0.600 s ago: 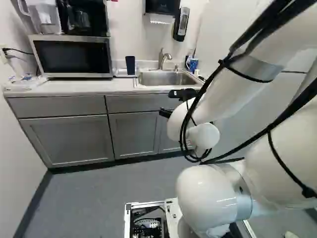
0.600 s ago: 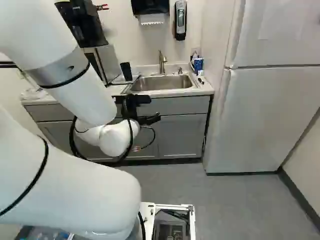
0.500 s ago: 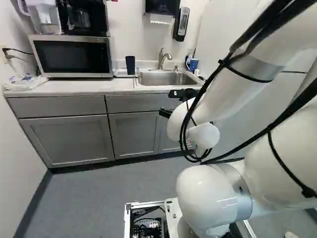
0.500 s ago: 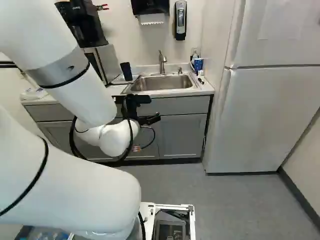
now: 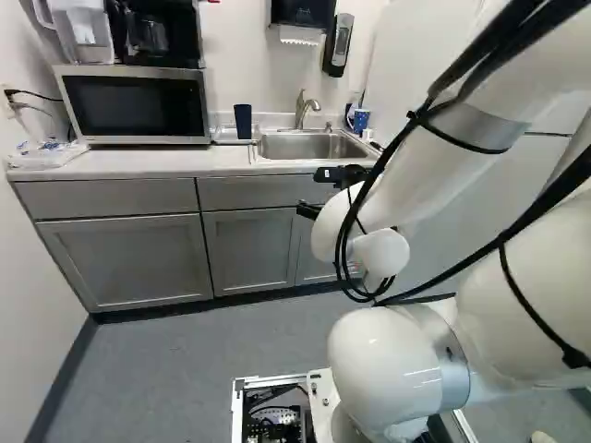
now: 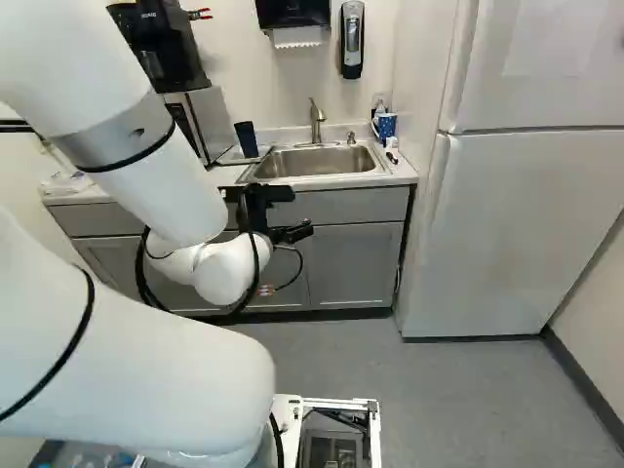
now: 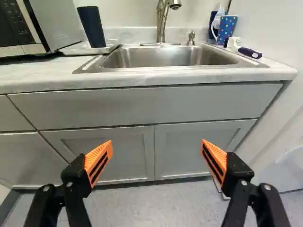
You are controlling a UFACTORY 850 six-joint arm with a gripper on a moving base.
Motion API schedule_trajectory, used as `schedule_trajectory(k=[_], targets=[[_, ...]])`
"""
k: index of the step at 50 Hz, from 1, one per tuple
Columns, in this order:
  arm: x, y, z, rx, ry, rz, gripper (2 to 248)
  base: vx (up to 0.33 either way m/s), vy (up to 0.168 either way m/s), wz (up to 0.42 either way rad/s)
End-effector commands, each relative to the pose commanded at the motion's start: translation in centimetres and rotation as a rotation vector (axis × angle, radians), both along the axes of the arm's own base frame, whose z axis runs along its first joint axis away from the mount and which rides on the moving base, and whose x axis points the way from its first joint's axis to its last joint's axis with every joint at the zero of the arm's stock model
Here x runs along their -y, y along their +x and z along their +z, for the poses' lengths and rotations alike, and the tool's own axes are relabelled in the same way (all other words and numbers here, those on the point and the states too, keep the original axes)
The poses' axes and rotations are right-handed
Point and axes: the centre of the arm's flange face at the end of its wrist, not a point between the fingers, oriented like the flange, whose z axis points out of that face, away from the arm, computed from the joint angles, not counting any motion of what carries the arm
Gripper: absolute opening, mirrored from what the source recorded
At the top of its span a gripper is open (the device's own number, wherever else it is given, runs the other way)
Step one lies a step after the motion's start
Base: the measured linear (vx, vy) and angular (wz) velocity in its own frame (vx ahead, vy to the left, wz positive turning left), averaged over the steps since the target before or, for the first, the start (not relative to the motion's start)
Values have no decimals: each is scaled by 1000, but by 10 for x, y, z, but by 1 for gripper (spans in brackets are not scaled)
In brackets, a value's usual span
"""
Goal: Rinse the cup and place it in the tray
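Waiting in front of the sink, with nothing visibly shifted and no cup in my grip.
My base and arm match the last views, so the task gains no ground. The stainless sink lies ahead of my gripper, its fingers spread wide with nothing between them. On one side, the shallow tray seems to hold a dark tumbler; on the other, a blue polka-dot mug stands near a scrub brush. I take the mug as the cup to rinse, so reaching it comes first.
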Motion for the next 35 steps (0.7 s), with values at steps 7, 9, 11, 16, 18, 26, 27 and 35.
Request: schedule_trajectory(k=[7,9,11,16,18,26,27,35], targets=[[0,1,0,-1,0,-1,247,0,0,0],[0,3,1,1,0,-1,247,0,0,0],[1,4,2,3,0,-2,247,0,0,0],[1,7,6,14,0,-5,247,0,0,0],[2,9,8,19,0,-6,247,0,0,0],[3,17,16,38,0,-12,247,0,0,0],[4,18,17,41,0,-13,247,0,0,0],[6,28,25,60,-1,-20,247,0,0,0]])
